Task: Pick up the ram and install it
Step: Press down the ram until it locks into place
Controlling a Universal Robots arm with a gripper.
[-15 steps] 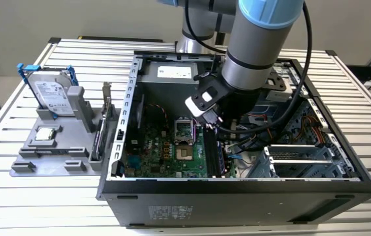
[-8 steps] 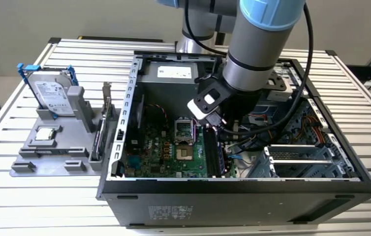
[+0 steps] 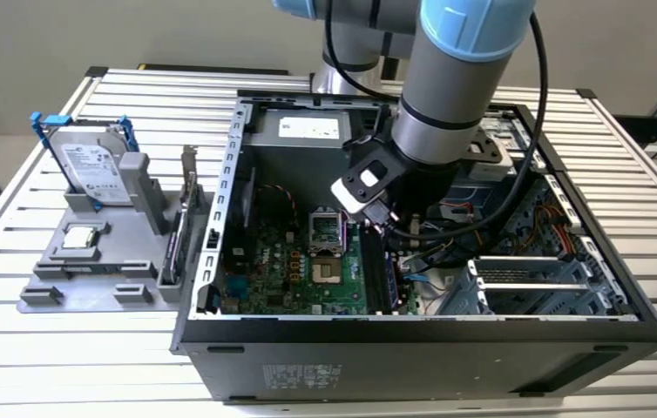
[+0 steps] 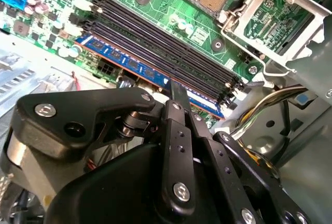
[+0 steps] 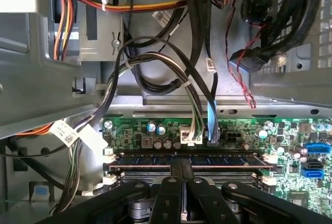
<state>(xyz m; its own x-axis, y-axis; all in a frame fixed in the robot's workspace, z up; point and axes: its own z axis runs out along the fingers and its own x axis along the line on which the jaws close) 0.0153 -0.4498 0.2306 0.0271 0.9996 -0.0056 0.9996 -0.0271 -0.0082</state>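
Observation:
The ram (image 4: 129,63) is a thin blue stick standing edge-on in the outermost black slot of the green motherboard (image 4: 155,1), beside the empty slots (image 4: 155,37). In the first wrist view the ram (image 5: 228,158) runs level between its white end latches (image 5: 108,156). My gripper (image 4: 176,86) is down inside the computer case (image 3: 224,200), its two narrow fingers shut on the stick's top edge near its middle. The same gripper (image 5: 181,166) shows with its fingers pressed together on the ram. In the exterior view the gripper (image 3: 396,237) hangs over the memory slots.
Bundles of cables (image 5: 155,73) hang close above the slots, and a drive cage (image 3: 529,277) stands to the exterior view's right. The open processor socket (image 3: 326,233) lies beside the slots. Outside the case a grey holder (image 3: 108,261) carries a hard drive (image 3: 88,170) and an expansion card (image 3: 186,209).

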